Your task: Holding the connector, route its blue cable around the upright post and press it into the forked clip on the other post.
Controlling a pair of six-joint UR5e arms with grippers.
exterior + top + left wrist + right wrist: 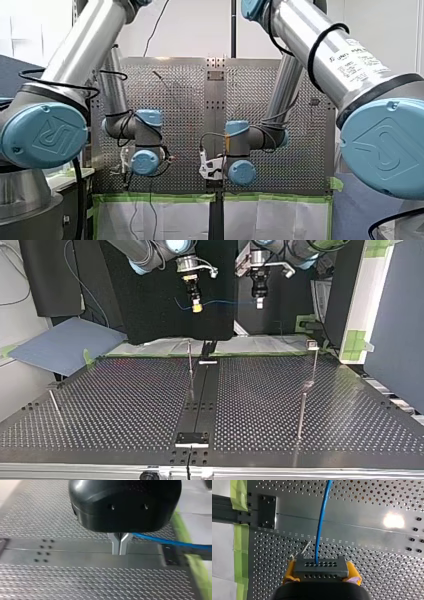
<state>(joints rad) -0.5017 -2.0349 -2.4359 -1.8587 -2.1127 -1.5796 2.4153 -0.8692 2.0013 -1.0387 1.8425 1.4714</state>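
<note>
Connector [321, 568]: right end effector [322, 573] grips | blue cable [320, 525]: left end effector [120, 550] pinches | both aloft

A white label [357, 59] lies on the silver tube of my right arm [300, 30], at about 2 o'clock in the front view. It carries several lines of dark print, too blurred to read. The large blue joint cap [44, 135] of my left arm [85, 45], at 9 o'clock, bears a raised, stylised emblem. Its twin on my right arm, the other large cap [385, 145] at 3 o'clock, bears the same mark. Nothing else is legible.
</note>
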